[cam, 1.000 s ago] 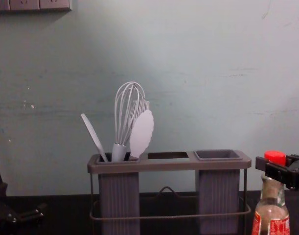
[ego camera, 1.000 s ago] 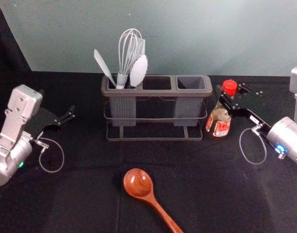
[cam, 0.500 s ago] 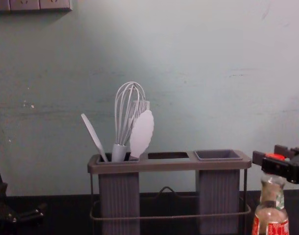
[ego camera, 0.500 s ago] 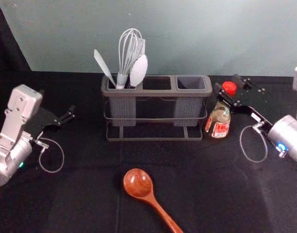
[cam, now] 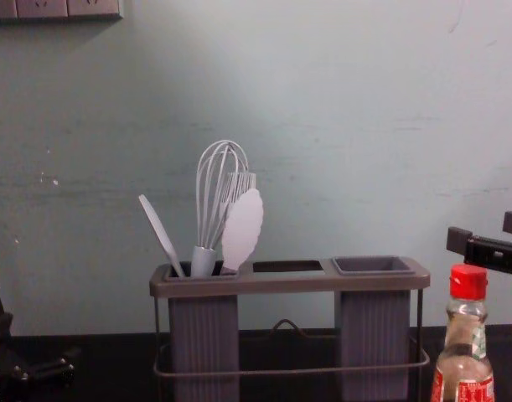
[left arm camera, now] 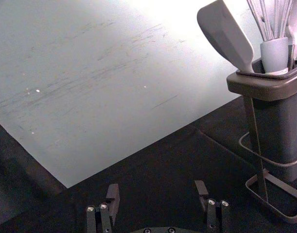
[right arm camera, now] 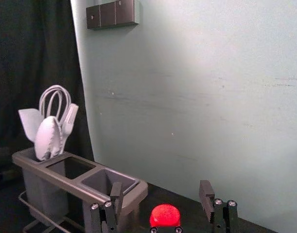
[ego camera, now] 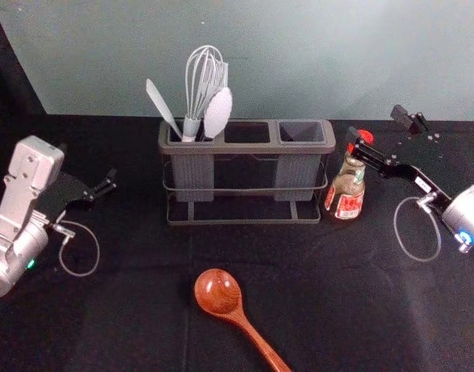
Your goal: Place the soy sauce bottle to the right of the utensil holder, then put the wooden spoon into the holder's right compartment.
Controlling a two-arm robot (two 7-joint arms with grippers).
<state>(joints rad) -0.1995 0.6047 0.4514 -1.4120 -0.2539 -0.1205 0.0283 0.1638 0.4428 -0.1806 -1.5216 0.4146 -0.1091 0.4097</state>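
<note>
The soy sauce bottle [ego camera: 347,191] stands upright beside the right end of the utensil holder [ego camera: 248,148]; its red cap [cam: 468,282] is in plain sight in the chest view. My right gripper [ego camera: 375,124] is open, its fingers empty, raised above the cap. In the right wrist view the cap [right arm camera: 165,215] shows low between the spread fingers of the right gripper [right arm camera: 161,191]. The wooden spoon [ego camera: 219,292] lies in front of the holder, bowl toward it, handle toward the front right. Idle on the left, my left gripper [ego camera: 88,165] is open, as its wrist view confirms [left arm camera: 156,188].
A whisk [cam: 223,197], a white spoon-shaped utensil [cam: 243,230] and a spatula [cam: 161,234] stand in the holder's left compartment. Behind the black-covered table [ego camera: 120,310] rises a pale wall [ego camera: 337,62].
My right gripper has opened off the bottle's neck area and risen away to the right, uncovering the cap. The bottle stays standing; the left arm holds still.
</note>
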